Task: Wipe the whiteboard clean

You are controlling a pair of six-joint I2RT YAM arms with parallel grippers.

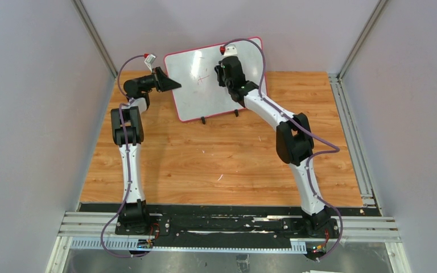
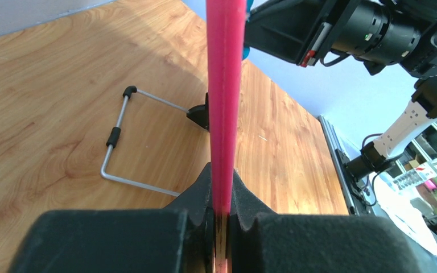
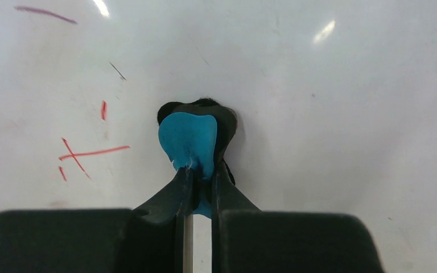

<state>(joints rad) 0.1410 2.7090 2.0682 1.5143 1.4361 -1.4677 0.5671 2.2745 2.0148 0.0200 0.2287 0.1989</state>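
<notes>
Two pincers, both closed: left pincer (image 2: 222, 177) clamps the pink edge of the whiteboard (image 1: 200, 98), propped at the far middle of the bench (image 1: 216, 165); right pincer (image 3: 199, 177) presses a blue eraser (image 3: 186, 139) to its face. Excess push may tip the board; a drifting stroke may miss the red marks (image 3: 85, 152).

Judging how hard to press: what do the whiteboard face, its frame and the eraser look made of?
The whiteboard face looks like hard, glossy coated sheet: lamp glare mirrors off it. Its frame seems matte pink plastic, evenly coloured. The eraser looks like soft blue foam over a dark pad, probably felt; it bulges where pinched.
</notes>
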